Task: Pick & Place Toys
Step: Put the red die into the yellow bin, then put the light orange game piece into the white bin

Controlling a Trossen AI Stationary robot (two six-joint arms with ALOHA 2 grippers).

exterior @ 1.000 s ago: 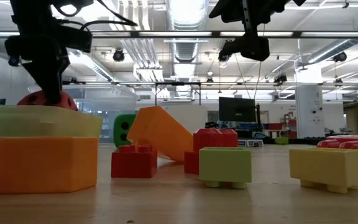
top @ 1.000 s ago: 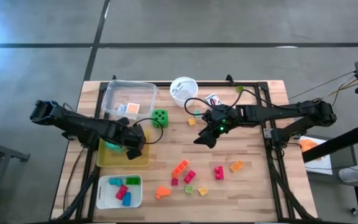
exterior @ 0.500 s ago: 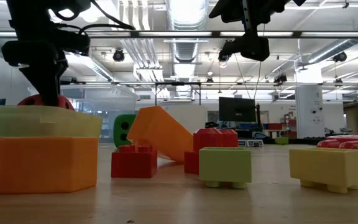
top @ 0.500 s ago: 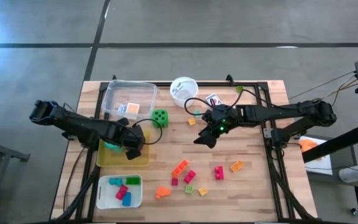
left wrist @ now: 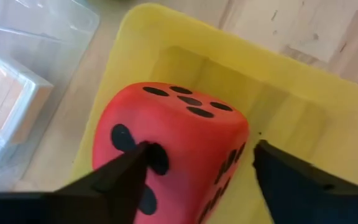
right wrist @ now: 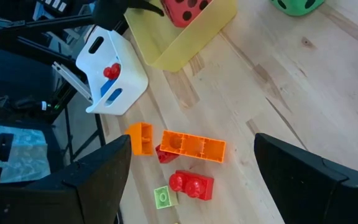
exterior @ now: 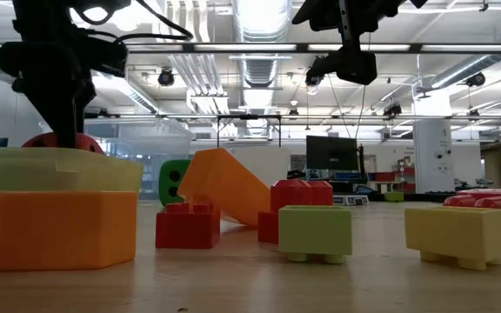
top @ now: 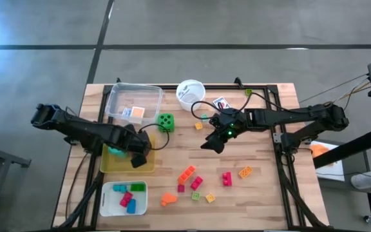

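Your left claw [left wrist: 197,180] has just opened, fingers spread around the red die [left wrist: 166,146] now resting in the yellow tray [left wrist: 303,118], so that placement looks done, while your right claw [top: 211,143] hangs open and empty, unmoved, well beyond the tray.

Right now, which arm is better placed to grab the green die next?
Probably the left. Its hand is open around the red die in the yellow tray, not far from the green die, while the right hand hovers open, higher up over bare table.

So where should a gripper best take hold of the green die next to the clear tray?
Probably straight from above, jaws closing on two opposite flat sides. The green die sits flat on the bare table, apart from the clear tray, so its sides look reachable. The left gripper is nearer.
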